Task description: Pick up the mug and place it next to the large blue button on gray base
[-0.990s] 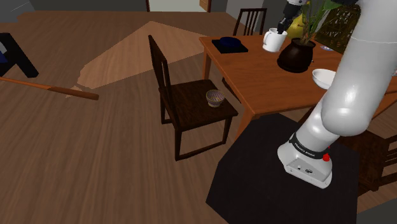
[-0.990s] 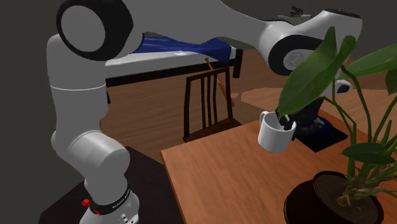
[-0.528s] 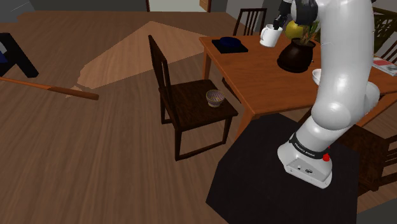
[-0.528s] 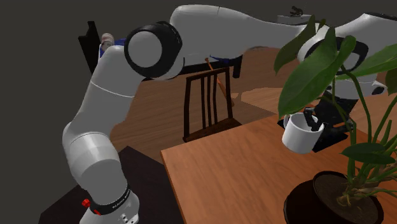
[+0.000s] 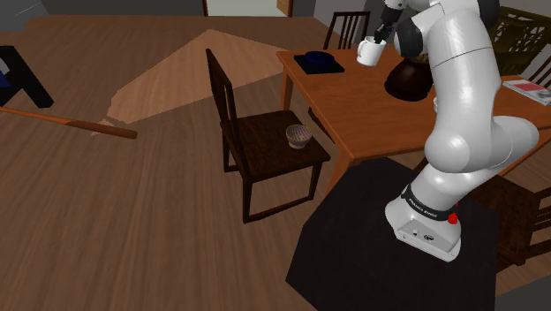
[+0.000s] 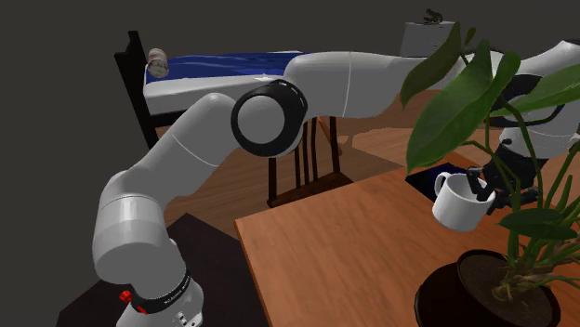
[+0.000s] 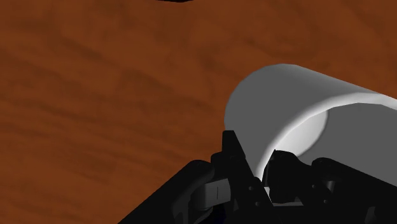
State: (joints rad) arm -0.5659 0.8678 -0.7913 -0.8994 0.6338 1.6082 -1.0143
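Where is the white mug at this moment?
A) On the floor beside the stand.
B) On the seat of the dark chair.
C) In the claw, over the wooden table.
C: the claw clasps the mug by its rim, over the table.

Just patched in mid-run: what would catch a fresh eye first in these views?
The white mug, clasped at its rim by the black gripper, hangs over the wooden table near the blue button. Next, the potted plant, whose big green leaves crowd the second exterior view's right. In the shoulder view's middle, a small bowl sits on a dark chair.
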